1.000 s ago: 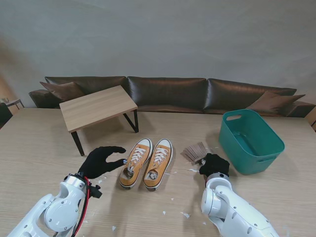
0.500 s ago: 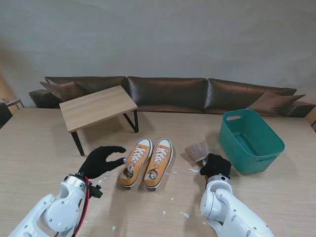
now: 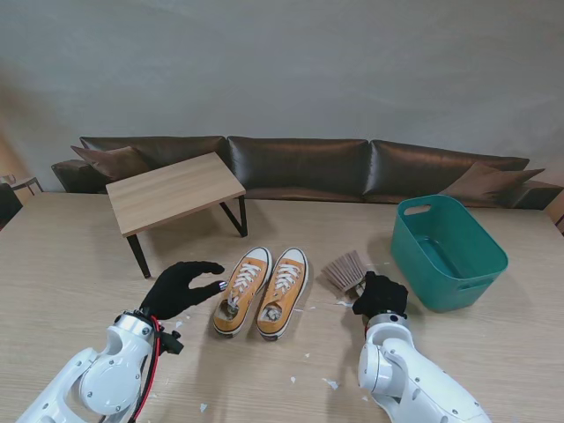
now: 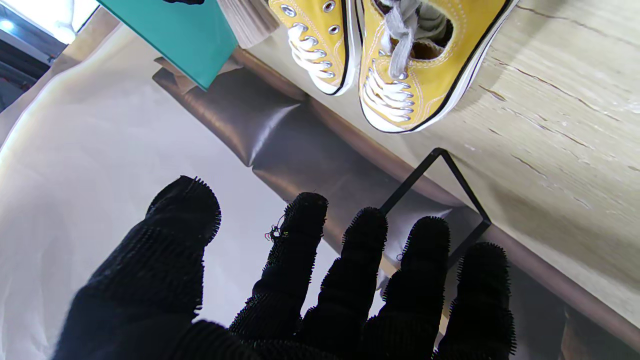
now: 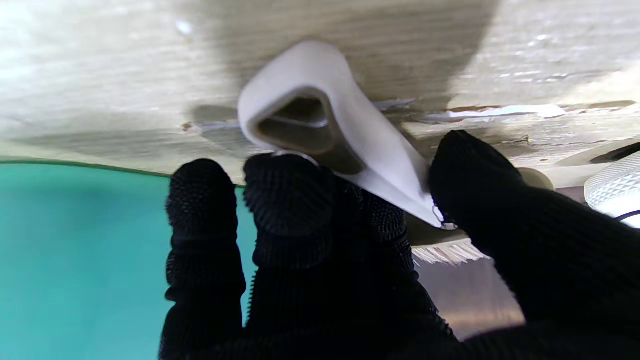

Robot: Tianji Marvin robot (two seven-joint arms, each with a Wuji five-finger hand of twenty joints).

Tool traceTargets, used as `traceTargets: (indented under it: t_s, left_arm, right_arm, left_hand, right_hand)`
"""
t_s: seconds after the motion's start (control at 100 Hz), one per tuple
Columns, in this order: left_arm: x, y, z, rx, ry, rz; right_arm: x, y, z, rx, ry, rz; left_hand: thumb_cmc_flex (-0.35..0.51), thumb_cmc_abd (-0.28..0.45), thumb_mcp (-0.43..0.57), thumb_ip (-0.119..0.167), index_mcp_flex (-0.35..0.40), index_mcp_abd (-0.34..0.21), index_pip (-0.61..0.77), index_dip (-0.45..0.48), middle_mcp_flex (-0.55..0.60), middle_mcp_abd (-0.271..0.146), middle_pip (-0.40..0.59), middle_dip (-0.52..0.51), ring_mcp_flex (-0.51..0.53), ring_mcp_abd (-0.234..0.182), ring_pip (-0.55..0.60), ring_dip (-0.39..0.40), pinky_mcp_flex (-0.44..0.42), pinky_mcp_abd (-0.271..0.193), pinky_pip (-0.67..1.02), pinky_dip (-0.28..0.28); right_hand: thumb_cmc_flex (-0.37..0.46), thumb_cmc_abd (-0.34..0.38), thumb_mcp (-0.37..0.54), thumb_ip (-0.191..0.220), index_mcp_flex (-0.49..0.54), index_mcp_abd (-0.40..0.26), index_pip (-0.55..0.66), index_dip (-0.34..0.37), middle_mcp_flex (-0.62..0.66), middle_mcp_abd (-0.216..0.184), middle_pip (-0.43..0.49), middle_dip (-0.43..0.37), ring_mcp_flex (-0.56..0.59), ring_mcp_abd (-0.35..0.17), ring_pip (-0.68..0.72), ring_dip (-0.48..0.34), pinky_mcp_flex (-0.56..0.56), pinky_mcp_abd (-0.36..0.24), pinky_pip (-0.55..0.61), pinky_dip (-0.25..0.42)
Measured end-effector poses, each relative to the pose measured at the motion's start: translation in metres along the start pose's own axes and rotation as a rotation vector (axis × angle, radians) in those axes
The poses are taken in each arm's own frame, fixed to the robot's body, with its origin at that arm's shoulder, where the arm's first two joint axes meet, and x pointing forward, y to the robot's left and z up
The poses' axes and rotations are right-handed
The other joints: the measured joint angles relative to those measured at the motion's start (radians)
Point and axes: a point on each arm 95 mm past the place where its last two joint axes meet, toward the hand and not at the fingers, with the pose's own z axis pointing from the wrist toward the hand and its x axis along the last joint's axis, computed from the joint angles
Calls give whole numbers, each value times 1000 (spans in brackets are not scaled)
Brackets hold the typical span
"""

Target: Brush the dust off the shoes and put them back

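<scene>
- On the table in the stand view, the two yellow shoes (image 3: 262, 292) sit side by side in the middle, toes pointing far. The left hand (image 3: 181, 286) hangs just left of them, fingers spread and holding nothing. The right hand (image 3: 381, 294) sits to their right, closed on the brush (image 3: 346, 270), whose bristles fan out toward the far side. A green tub (image 3: 448, 251) stands farther right, and a small wooden bench (image 3: 174, 191) is at far left.
- In the left wrist view, the fingers (image 4: 300, 260) are splayed and apart, touching nothing; the shoes (image 4: 380, 55) lie ahead of them.
- In the right wrist view, the fingers (image 5: 290, 200) and thumb pinch the white brush handle (image 5: 325, 125), with bristles showing beyond it.
- My reading: the brush is gripped and brushing has not begun. Next, the brush must travel left to the nearer shoe, bristles down, while the left hand steadies or lifts the shoe.
</scene>
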Motion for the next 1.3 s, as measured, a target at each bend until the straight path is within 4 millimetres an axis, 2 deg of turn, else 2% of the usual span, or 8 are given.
traceTargets:
  t_s: [0.15,0.29,0.75,0.87,0.99,1.03,1.16,1.3]
  left_arm:
    - [0,0,0,-1,-1,-3]
    - [0,0,0,1,-2,-6]
    - [0,1,0,-6,-8,-10]
    - [1,1,0,-8,-7,-11]
    - [1,2,1,-9,-7,-11]
    - [1,2,1,-9,-8,-11]
    - [1,2,1,-8,-9,-11]
    - [1,2,1,-8,-9,-11]
  right_arm:
    - [-1,3,1,-18,-13,35]
    - [-1,5,2,-17,-15,69]
    - [5,16,1,77,43,125]
    - [5,14,2,125,58,94]
    - [2,13,4,171,61,104]
    - [1,13,4,185,58,120]
    - [-1,17,5,171,28,203]
    - [3,13,5,171,53,82]
  left_hand:
    - [1,0,0,0,0,0,0,0,0,0,0,0,0,10,0,9,0,2,-10,12]
    - [1,0,-11,0,0,1,0,0,0,1,0,0,0,10,1,10,0,3,-10,15]
    - [2,9,-29,0,0,1,0,0,0,7,0,0,0,11,1,11,0,7,-22,37]
    - [2,9,-31,0,0,1,0,0,0,7,0,0,0,11,2,11,0,8,-22,37]
    - [2,9,-32,0,0,1,0,0,0,7,0,0,0,11,2,11,0,8,-22,39]
    - [2,9,-32,0,0,1,0,0,0,7,0,0,0,11,2,11,0,8,-22,39]
    - [2,9,-32,0,0,1,0,0,0,7,0,0,0,11,2,11,0,8,-23,40]
    - [2,9,-32,0,0,2,0,0,0,8,0,0,0,11,2,11,0,8,-25,46]
  right_hand:
    - [-1,-107,32,-12,81,-36,-1,13,130,-12,-80,-74,0,0,-1,13,0,2,-17,-12]
    - [-1,-167,33,-12,153,-69,-35,14,228,-25,-143,-96,18,-1,133,75,0,2,11,-35]
    - [-2,-178,33,-30,232,-78,-131,11,279,-27,-185,9,21,13,288,141,0,2,84,-29]
    - [-15,-129,33,-50,224,-66,-126,42,279,-27,-165,66,21,13,348,169,0,2,87,-28]
    - [-51,45,2,-62,99,-25,-24,73,213,-42,12,131,4,-16,436,199,0,2,95,-28]
    - [-64,99,-30,-38,77,-22,11,73,205,-53,72,152,3,-25,471,209,0,5,97,-26]
    - [-111,41,16,93,81,-22,47,50,207,-55,110,172,3,-25,523,222,0,42,111,-1]
    - [-113,15,32,111,81,-23,51,45,207,-55,112,173,3,-25,523,222,0,43,112,-1]
